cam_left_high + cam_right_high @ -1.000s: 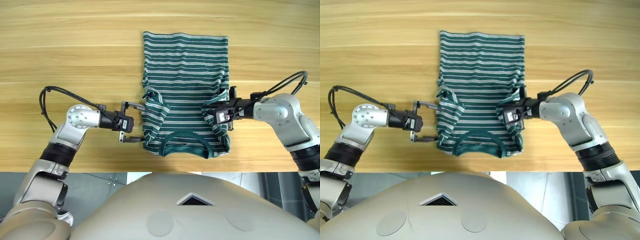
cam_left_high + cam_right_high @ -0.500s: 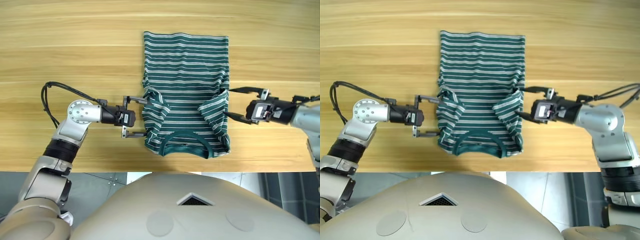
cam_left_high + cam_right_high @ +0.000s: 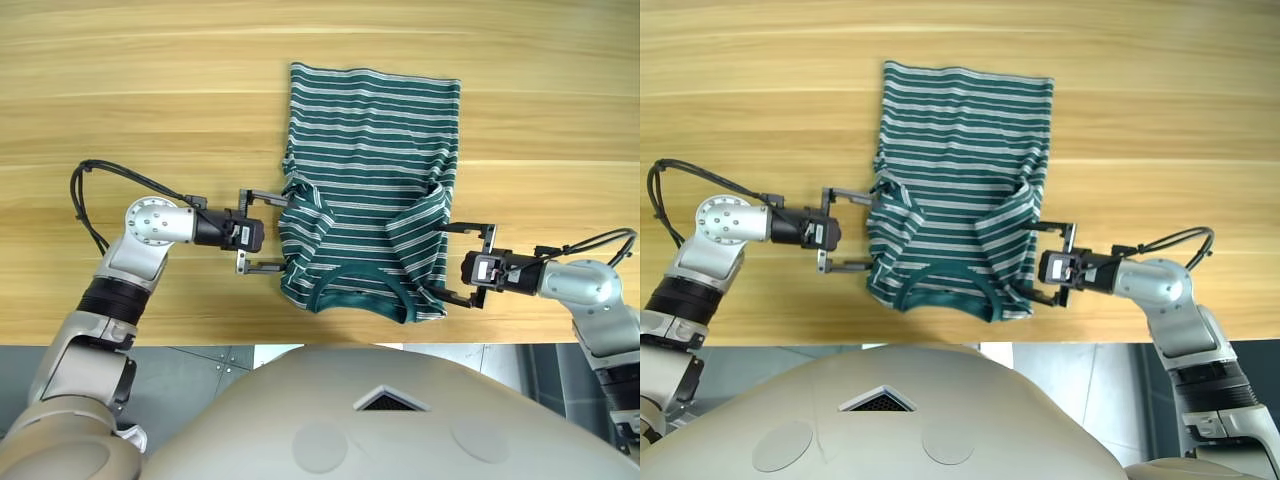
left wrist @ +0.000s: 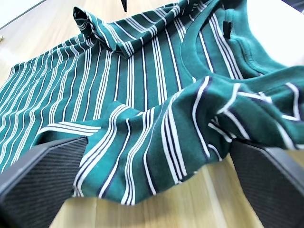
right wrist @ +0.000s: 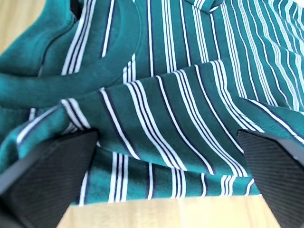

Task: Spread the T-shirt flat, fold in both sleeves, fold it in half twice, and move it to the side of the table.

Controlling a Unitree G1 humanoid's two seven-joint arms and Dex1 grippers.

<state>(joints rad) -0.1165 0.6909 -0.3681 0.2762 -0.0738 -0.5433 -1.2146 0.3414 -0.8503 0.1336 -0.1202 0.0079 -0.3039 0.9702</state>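
The green-and-white striped T-shirt point(image 3: 370, 170) lies on the wooden table point(image 3: 150, 110), collar nearest me, both sleeves folded in over the chest. My left gripper point(image 3: 281, 230) is open at the shirt's left edge beside the folded left sleeve. In the left wrist view its pads point(image 4: 42, 180) stand wide apart with rumpled cloth point(image 4: 156, 118) between them. My right gripper point(image 3: 443, 260) is open at the shirt's near right corner. Its pads point(image 5: 47, 171) straddle the striped edge point(image 5: 166, 118) by the collar.
The table's near edge point(image 3: 200, 343) runs just below the collar. Bare wood extends to the left, to the right point(image 3: 560, 110) and beyond the shirt's far hem.
My right gripper left the folded right sleeve, drew out to the right, then came nearer me to the shirt's near right corner. My left gripper edged away from me along the left edge.
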